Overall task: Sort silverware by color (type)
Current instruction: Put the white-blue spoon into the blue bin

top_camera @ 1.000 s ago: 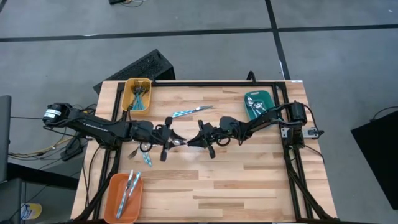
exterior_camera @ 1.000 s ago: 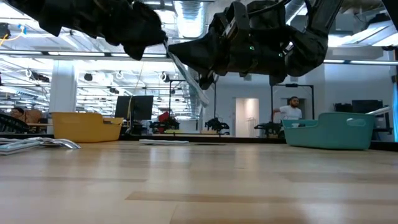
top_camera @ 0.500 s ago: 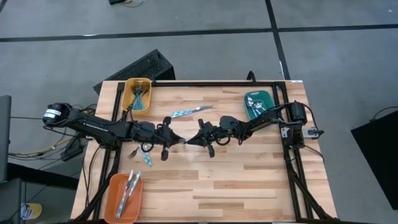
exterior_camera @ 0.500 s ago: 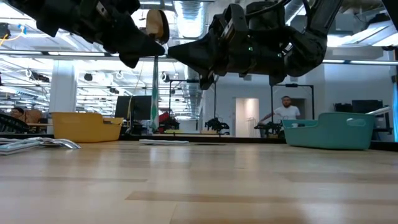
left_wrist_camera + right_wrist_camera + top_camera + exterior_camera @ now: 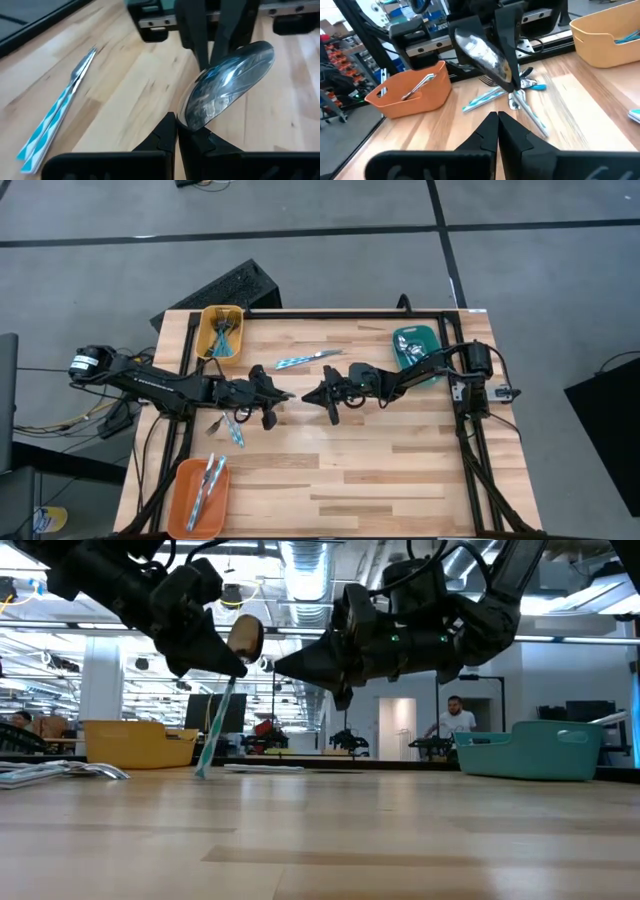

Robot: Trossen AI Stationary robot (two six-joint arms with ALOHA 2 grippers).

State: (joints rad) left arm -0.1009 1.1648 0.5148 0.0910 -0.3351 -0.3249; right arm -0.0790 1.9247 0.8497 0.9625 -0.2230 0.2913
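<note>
A spoon (image 5: 222, 690) with a silver bowl and a light-blue handle is in my left gripper (image 5: 272, 400), which is shut on it above the table's middle. My right gripper (image 5: 310, 394) is shut and holds nothing. It points at the left one across a small gap, with its closed tips in the right wrist view (image 5: 497, 122). That view also shows the spoon (image 5: 485, 52) farther off. A knife (image 5: 308, 359) lies flat toward the far edge. More silverware (image 5: 232, 430) lies loose beneath my left arm. My left gripper pinches the spoon between its two fingers at the neck just below the bowl (image 5: 192, 126). The fingers slant down from the table's left side. The bowl (image 5: 227, 85) sticks out past the fingertips. The blue handle (image 5: 210, 735) hangs below them, lifted clear of the table.
A yellow tray (image 5: 207, 320) with forks stands at the far left corner. A teal tray (image 5: 398, 340) with spoons stands far right, and an orange tray (image 5: 180, 500) with knives near left. One knife lies on the wood beyond my left gripper. Bare wood stretches toward the near right.
The two grippers, tip to tip a second ago with the spoon slanting between them, have drawn slightly apart. The spoon stayed with the left gripper and swung bowl-up, its handle now hanging down.
</note>
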